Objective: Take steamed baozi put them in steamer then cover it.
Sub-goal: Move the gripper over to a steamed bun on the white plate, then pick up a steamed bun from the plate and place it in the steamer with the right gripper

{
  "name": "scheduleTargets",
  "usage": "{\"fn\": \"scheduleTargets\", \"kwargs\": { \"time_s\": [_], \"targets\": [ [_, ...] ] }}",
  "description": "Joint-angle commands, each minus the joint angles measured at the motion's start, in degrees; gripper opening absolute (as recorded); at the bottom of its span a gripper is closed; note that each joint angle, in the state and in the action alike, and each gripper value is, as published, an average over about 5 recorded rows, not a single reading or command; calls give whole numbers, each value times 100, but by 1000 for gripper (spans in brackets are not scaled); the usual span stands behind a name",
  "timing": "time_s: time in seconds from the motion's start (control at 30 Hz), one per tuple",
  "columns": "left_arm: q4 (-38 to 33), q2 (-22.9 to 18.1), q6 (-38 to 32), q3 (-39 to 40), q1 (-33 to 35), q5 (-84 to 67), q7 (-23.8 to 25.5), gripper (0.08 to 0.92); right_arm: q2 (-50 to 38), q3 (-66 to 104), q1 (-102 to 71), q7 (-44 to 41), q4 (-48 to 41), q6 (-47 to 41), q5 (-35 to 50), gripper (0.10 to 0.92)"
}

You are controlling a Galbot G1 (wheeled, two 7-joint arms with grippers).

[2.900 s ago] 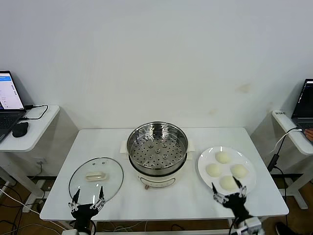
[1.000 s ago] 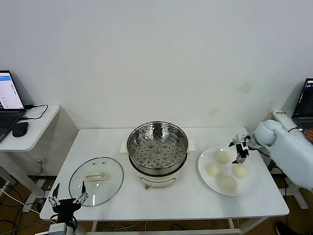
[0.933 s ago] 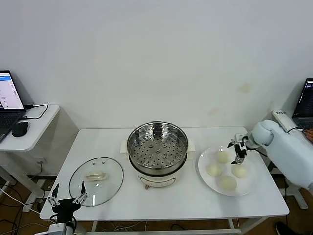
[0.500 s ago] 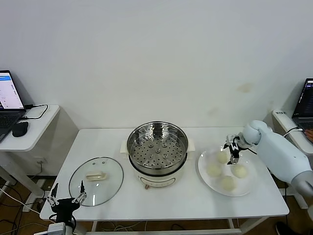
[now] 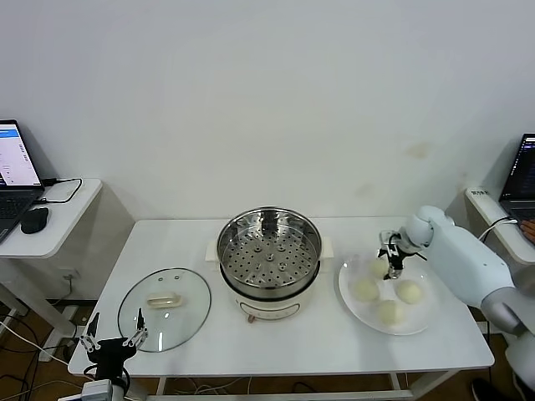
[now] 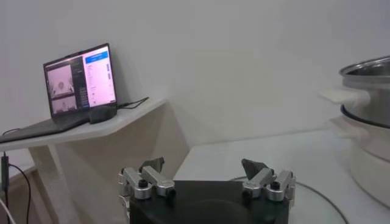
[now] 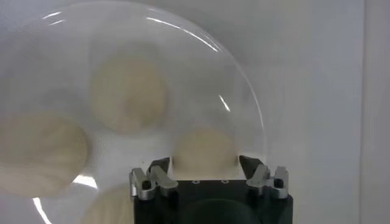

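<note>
Several pale steamed baozi lie on a white plate (image 5: 351,305) at the right; one of them (image 5: 365,289) is at the plate's left side. My right gripper (image 5: 389,261) is down over the back baozi (image 7: 204,149), with its fingers against the bun's two sides; the bun rests on the plate. The steel steamer (image 5: 251,288) stands mid-table with its perforated tray bare. The glass cover (image 5: 164,303) lies flat on the table to the steamer's left. My left gripper (image 5: 113,344) hangs open at the table's front-left edge, by the cover.
A side desk (image 5: 58,219) with a laptop (image 6: 79,79) and mouse stands to the left. Another desk (image 5: 501,225) with cables stands at the right, just behind my right arm. Bare tabletop lies in front of the steamer.
My right arm moved forward and down over the plate to the back baozi and its fingers narrowed onto it. My left gripper has moved a little to the left.
</note>
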Motion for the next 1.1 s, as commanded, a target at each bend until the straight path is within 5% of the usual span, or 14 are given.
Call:
{"fn": "scheduleTargets", "kwargs": {
  "time_s": [0.03,0.5,0.83,1.1],
  "targets": [
    [16,-6,-3,-3,-7,1,2,823,64,-3,6,9,-87,4,-64,637],
    [24,4,9,64,-62,16,-9,823,-477,-390,330,-30,845,-175,660,538],
    [3,50,25,199,-195,3,-3,823,-1397,-1884,2199,-42,2619,-616,2589,526],
    [-29,116,25,239,-254,-43,5,823,-927,-3370,4072,64,2973,-546,3698,533]
  ]
}}
